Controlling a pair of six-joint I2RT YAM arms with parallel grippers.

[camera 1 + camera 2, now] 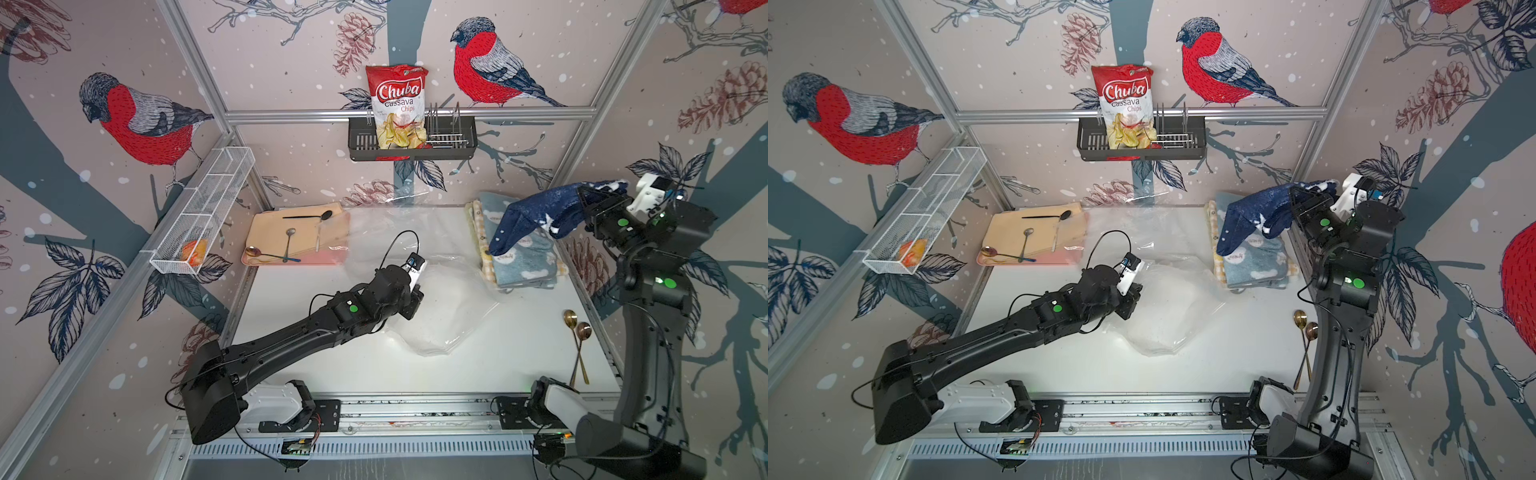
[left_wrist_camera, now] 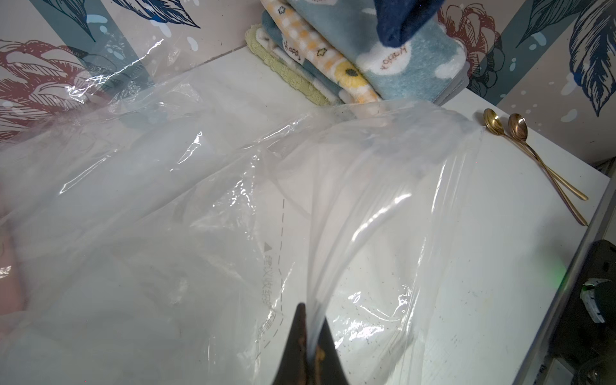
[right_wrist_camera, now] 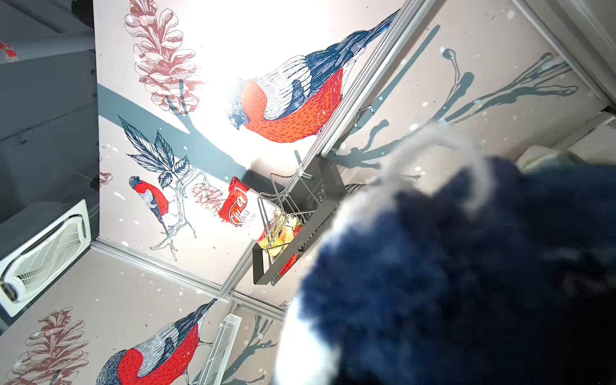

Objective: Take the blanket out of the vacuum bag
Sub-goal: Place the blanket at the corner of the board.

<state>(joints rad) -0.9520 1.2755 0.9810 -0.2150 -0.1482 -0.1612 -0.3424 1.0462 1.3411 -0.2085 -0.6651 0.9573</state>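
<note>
The vacuum bag (image 1: 444, 316) (image 1: 1167, 311) lies crumpled and see-through across the middle of the white table, with nothing visible inside it. My left gripper (image 2: 311, 336) is shut on an edge of the bag's plastic (image 2: 200, 200), well above the table (image 1: 411, 307). The blanket (image 1: 536, 216) (image 1: 1254, 212), dark blue with white flecks, hangs outside the bag at the back right. My right gripper (image 1: 590, 199) (image 1: 1304, 199) is shut on its upper end. In the right wrist view the blanket (image 3: 450, 266) hides the fingers. Its lower corner (image 2: 400, 20) dangles onto a stack of folded cloths.
Folded light-blue and yellow blankets (image 1: 519, 257) are stacked at the back right. Two gold spoons (image 1: 577, 332) lie near the right edge. A pink tray (image 1: 257, 237) with spoons sits back left. A black wall rack (image 1: 361, 141) holds a red chips bag (image 1: 399, 95); a white wire basket (image 1: 203, 212) hangs on the left wall.
</note>
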